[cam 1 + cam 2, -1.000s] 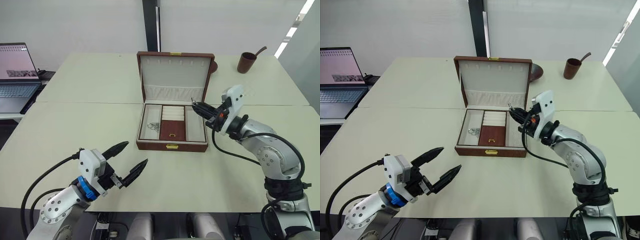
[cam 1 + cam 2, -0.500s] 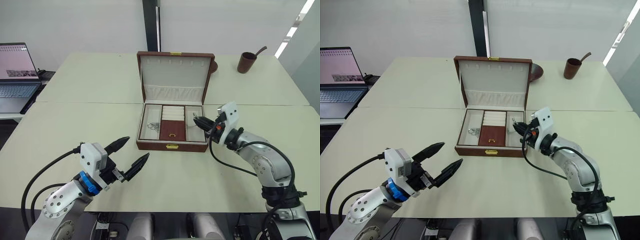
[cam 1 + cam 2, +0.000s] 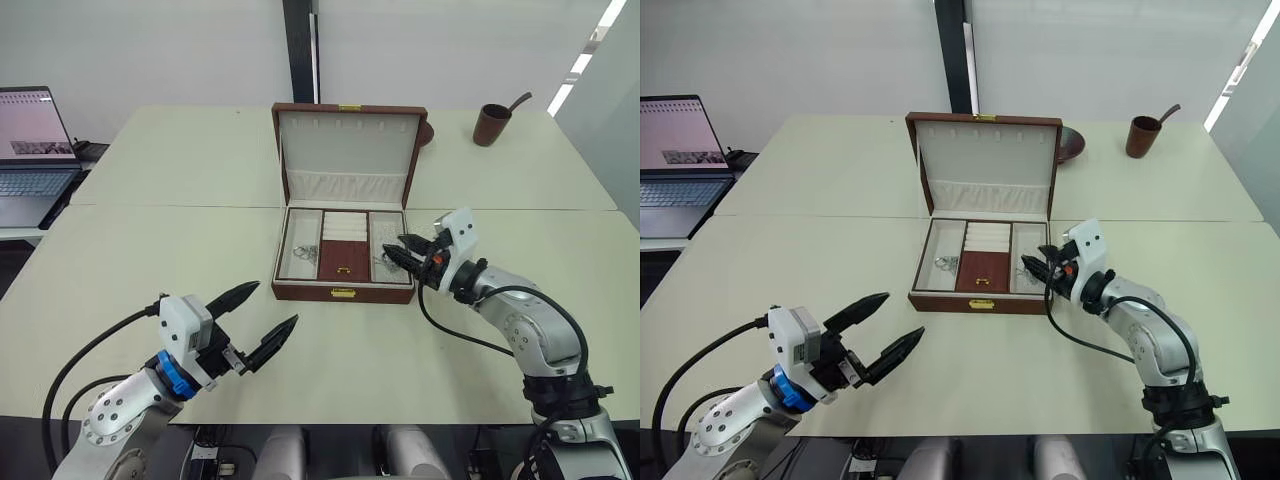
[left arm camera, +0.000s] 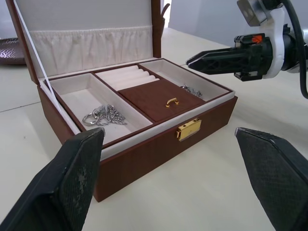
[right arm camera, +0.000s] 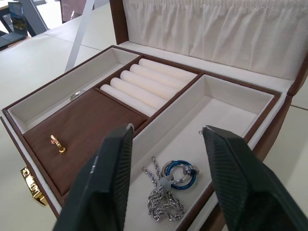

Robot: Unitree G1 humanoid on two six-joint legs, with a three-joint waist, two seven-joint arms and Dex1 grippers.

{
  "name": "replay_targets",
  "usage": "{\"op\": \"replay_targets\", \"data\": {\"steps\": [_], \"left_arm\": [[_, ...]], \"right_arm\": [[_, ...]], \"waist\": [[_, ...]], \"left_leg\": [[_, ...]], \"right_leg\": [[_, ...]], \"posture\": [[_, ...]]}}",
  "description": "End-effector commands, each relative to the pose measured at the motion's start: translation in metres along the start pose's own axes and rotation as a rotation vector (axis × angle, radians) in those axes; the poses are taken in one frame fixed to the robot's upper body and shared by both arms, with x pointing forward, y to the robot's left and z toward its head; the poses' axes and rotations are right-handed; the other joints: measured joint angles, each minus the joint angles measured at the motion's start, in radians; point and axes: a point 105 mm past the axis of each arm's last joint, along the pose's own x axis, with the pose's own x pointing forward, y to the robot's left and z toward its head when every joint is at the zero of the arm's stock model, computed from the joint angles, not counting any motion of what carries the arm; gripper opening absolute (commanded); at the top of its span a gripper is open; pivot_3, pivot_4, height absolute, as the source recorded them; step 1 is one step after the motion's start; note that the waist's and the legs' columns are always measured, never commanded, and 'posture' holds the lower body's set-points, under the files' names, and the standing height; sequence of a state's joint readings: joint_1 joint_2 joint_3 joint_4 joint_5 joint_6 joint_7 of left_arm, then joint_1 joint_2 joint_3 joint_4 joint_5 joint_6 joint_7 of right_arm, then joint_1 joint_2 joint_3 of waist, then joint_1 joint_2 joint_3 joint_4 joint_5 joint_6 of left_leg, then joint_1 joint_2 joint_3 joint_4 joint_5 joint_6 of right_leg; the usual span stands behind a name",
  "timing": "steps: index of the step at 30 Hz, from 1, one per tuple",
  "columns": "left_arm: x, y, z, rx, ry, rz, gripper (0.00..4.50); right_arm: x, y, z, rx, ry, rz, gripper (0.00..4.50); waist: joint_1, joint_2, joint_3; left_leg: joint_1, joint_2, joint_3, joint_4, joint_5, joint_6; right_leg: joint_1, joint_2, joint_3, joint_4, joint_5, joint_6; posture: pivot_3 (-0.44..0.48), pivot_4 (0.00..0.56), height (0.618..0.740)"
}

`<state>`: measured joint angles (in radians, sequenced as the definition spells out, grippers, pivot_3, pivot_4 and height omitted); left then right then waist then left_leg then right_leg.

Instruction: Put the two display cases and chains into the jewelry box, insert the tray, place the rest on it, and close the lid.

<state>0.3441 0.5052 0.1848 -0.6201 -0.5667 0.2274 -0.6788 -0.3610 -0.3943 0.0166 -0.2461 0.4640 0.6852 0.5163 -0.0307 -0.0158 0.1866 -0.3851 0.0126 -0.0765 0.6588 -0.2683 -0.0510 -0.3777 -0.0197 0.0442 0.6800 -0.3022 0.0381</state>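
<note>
So from the head camera, the jewelry box [image 3: 344, 236] sits about mid-table with its lid [image 3: 347, 157] standing open toward the far edge, white lining inside. The base has three sections: the one on the robot's left holds a silver chain [image 3: 304, 254], the middle has ring rolls at the back and a little brown lidded bit with a gold pull at the front, and the one on the robot's right has another chain [image 3: 386, 256] in it. The right pincer [image 3: 402, 248] is at the box's right side, tips over that right section, fingers a bit spread and holding nothing. The left pincer [image 3: 260, 318] hangs over the table just off the box's front left corner, fingers [image 3: 233, 296] spread wide, nothing in it. There's a laptop [image 3: 32, 150] on a separate desk off the left edge, and a brown cup [image 3: 491, 124] with a spoon near the far right corner. A dark bowl [image 3: 1070, 143] pokes out from behind the lid. Left wrist view: box front with its gold clasp [image 4: 188, 130], chain lying in the nearer section, and the right pincer's black tips coming in over the far section. Right wrist view: looking at a slant into that section, silver chain with a blue ring [image 5: 176, 173] lying on the lining between the two spread fingers, not touched by either.
</note>
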Motion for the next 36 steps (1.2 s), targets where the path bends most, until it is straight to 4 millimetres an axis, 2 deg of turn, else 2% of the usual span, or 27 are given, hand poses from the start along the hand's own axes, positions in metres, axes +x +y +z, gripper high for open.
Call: {"op": "replay_targets", "data": {"steps": [1,4,9,13,17,22,28,32,36], "left_arm": [[-0.002,-0.003,0.003,0.021,-0.025,-0.018,4.5],[-0.005,0.004,0.001,0.001,-0.019,0.008,4.5],[-0.018,0.032,-0.008,-0.012,0.062,0.056,4.5],[-0.032,0.066,-0.011,0.012,0.114,0.113,4.5],[-0.047,0.103,-0.006,0.042,0.161,0.172,4.5],[-0.068,0.139,0.005,0.076,0.19,0.259,4.5],[-0.088,0.158,0.003,0.09,0.242,0.332,4.5],[-0.101,0.168,0.005,0.099,0.259,0.374,4.5],[-0.105,0.171,0.006,0.105,0.264,0.386,4.5]], "right_arm": [[-0.011,0.001,0.022,-0.021,-0.095,0.016,3.5],[-0.024,-0.007,0.022,-0.04,-0.096,0.015,4.46],[-0.061,-0.032,0.016,-0.121,-0.053,0.018,4.46],[-0.087,-0.061,0.008,-0.161,0.015,-0.021,4.46],[-0.12,-0.09,-0.01,-0.158,0.116,-0.062,4.46],[-0.155,-0.112,-0.033,-0.117,0.231,-0.097,4.46],[-0.17,-0.127,-0.038,-0.132,0.255,-0.155,4.46],[-0.17,-0.126,-0.04,-0.139,0.263,-0.152,4.46],[-0.168,-0.125,-0.04,-0.141,0.262,-0.15,4.46]], "waist": [[0.0,0.0,0.0],[0.002,0.0,0.0],[0.004,0.0,0.0],[0.002,-0.001,0.001],[0.0,0.0,0.001],[0.0,-0.001,0.001],[-0.004,0.0,0.001],[-0.003,0.0,0.001],[-0.001,0.0,0.001]], "left_leg": [[0.0,0.0,0.0,0.0,0.0,0.0],[-0.001,0.0,0.0,0.0,0.0,0.0],[-0.001,0.0,0.001,0.0,0.0,0.0],[0.0,0.0,0.002,0.0,0.0,0.0],[0.0,0.0,0.003,0.0,0.0,0.0],[0.0,0.0,0.003,0.0,0.0,0.0],[0.001,0.0,0.005,0.0,0.0,0.0],[0.001,0.001,0.004,0.0,0.0,0.0],[0.001,0.002,0.004,0.0,0.0,0.0]], "right_leg": [[0.0,0.0,0.0,0.0,0.0,0.0],[0.0,0.0,0.0,0.0,0.0,0.0],[0.0,-0.001,-0.001,-0.001,0.0,0.0],[0.0,0.001,-0.001,-0.001,0.0,0.0],[0.0,0.001,-0.001,0.0,-0.001,-0.001],[0.0,0.001,-0.001,0.0,-0.001,-0.001],[0.0,0.0,0.001,0.0,-0.001,-0.001],[0.0,0.0,0.0,0.0,-0.001,-0.001],[0.0,-0.001,0.0,0.0,-0.001,-0.001]], "posture": [[0.0,0.15,0.74],[0.0,0.15,0.74],[0.0,0.15,0.74],[0.0,0.15,0.74],[0.0,0.15,0.74],[0.0,0.15,0.74],[0.0,0.15,0.74],[0.0,0.15,0.74],[0.0,0.15,0.74]]}}
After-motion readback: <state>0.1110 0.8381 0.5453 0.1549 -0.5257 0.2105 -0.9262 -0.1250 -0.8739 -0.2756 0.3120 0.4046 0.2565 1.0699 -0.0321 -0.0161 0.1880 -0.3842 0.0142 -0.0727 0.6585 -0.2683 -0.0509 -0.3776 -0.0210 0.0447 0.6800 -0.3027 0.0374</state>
